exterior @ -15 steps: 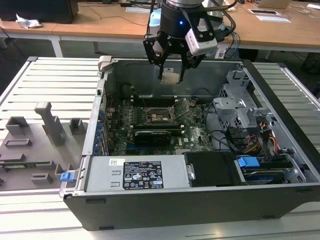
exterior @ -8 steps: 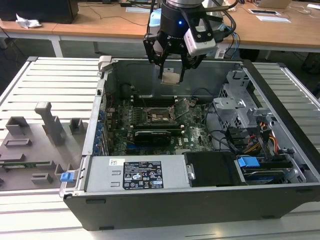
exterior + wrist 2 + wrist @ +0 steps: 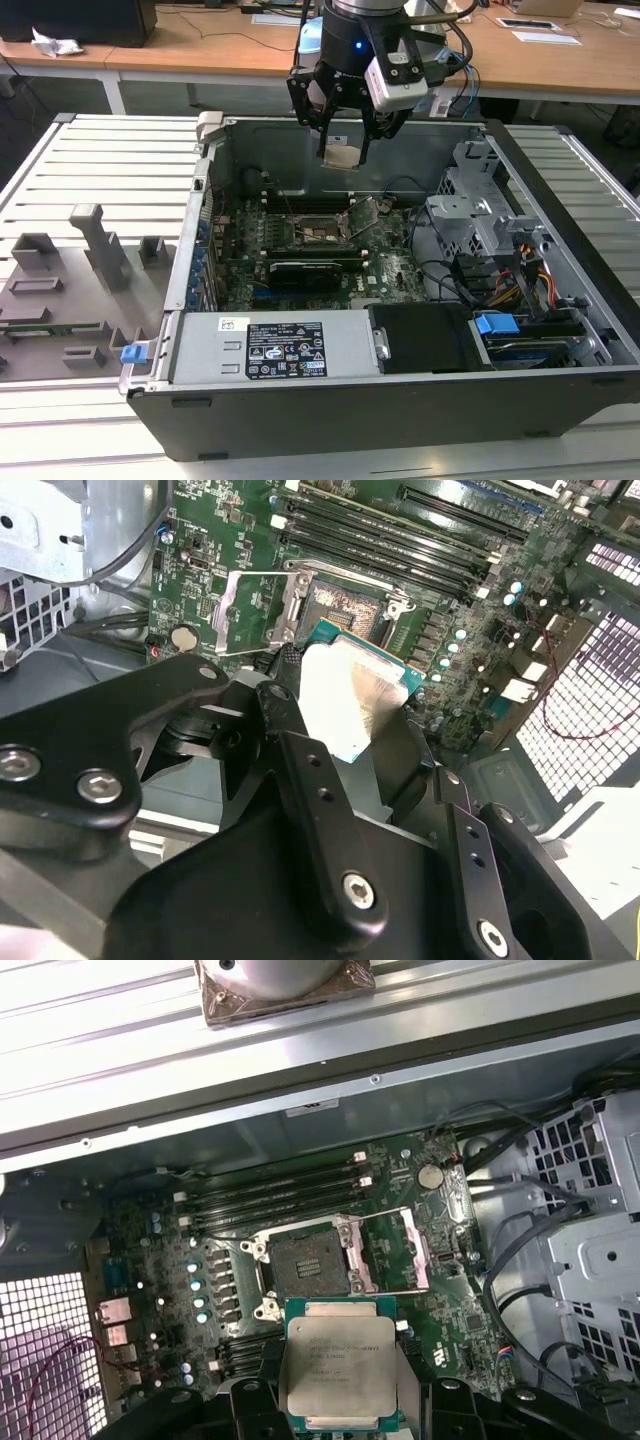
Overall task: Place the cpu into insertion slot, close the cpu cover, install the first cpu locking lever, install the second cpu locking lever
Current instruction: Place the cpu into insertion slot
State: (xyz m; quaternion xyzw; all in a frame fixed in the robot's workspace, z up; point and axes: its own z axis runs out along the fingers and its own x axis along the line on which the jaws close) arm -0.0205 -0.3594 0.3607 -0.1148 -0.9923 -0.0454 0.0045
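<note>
My gripper (image 3: 345, 138) hangs above the open computer case, shut on the cpu (image 3: 343, 156), a flat square chip with a silver-grey top held by two opposite edges. In both wrist views the cpu (image 3: 340, 1370) (image 3: 350, 690) is well above the motherboard and a little off to one side of the insertion slot (image 3: 305, 1260) (image 3: 345, 605), a dark square socket with a metal rim that lies bare. The cpu cover (image 3: 392, 1250) (image 3: 252, 610), a thin metal frame, is swung open beside the slot. In the exterior view the slot (image 3: 318, 233) and the raised cover (image 3: 364, 214) sit below the gripper.
Long black memory slots (image 3: 275, 1195) flank the socket. A black graphics card (image 3: 310, 270) lies nearer the camera, then the power supply (image 3: 280, 345). A metal drive cage (image 3: 475, 215) with cables is at the exterior view's right. Grey fixtures (image 3: 70, 290) stand on the table at the left.
</note>
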